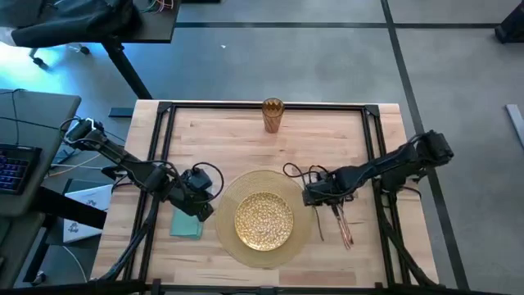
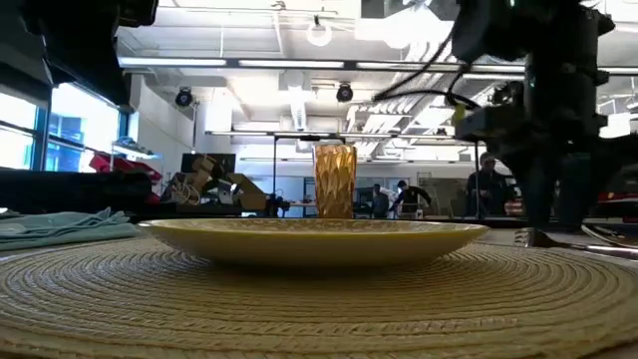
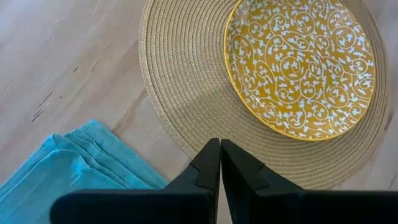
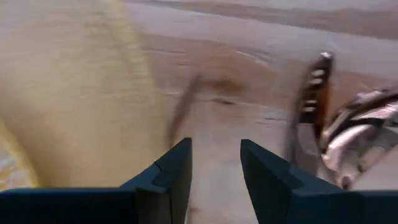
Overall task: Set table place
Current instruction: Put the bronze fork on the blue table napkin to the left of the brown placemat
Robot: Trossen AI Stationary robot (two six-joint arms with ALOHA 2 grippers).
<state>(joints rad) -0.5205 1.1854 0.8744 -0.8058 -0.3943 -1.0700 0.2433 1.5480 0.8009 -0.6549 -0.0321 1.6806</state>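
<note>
— At the table's (image 1: 246,135) near middle, what's laid?
— One woven placemat (image 1: 232,239) bearing one gold plate (image 1: 264,220); one teal napkin (image 1: 187,224) left, cutlery (image 1: 342,225) right, one amber cup (image 1: 273,115) far.
— Grippers?
— Left gripper (image 3: 220,163) closed, empty, over the napkin; right gripper (image 4: 215,163) slightly parted, empty, beside the cutlery.
— Beyond?
— Open workshop, distant people.

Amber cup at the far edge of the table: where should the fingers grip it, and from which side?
The ribbed amber glass cup stands upright and alone near the far rail of the light-wood table. It is probably best taken across its mid-body, fingers level, approaching from the near side: the walls look tall and nearly straight, and nothing crowds it. A top-down rim pinch seems riskier.
</note>
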